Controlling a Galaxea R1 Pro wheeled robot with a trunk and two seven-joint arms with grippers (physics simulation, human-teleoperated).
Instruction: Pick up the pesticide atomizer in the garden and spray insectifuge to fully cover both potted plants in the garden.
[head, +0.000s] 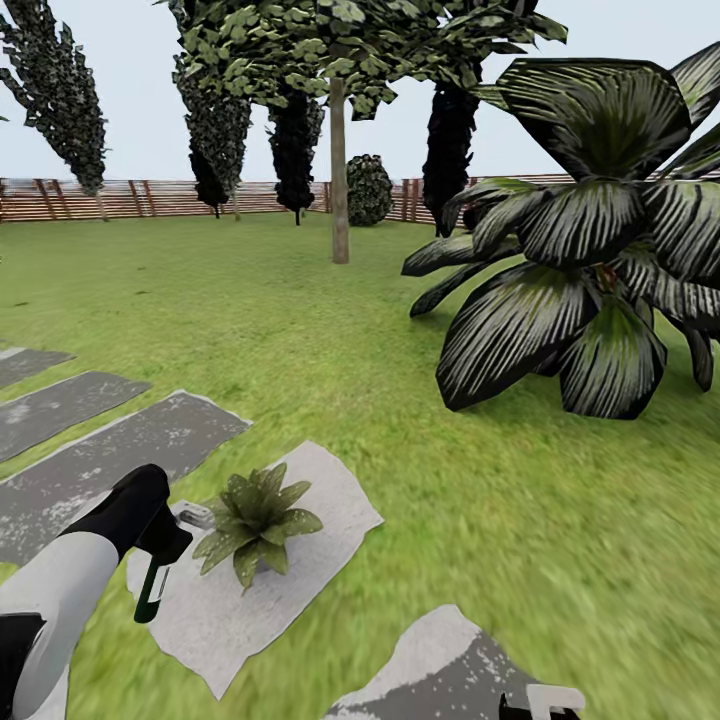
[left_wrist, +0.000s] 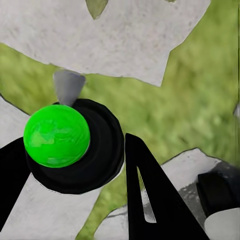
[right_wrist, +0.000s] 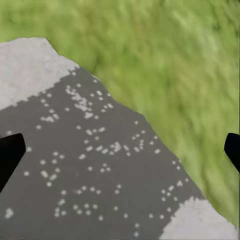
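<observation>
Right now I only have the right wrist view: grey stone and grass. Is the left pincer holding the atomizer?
Observer: Yes. In the left wrist view the left pincer grips the green-topped atomizer.
Operator: Where is a potted plant?
Observer: The head view shows one potted plant on a pale stepping stone, just right of that pincer.
Operator: Anything big nearby?
Observer: A large dark striped-leaved plant stands on the lawn, farther off to the right.
</observation>
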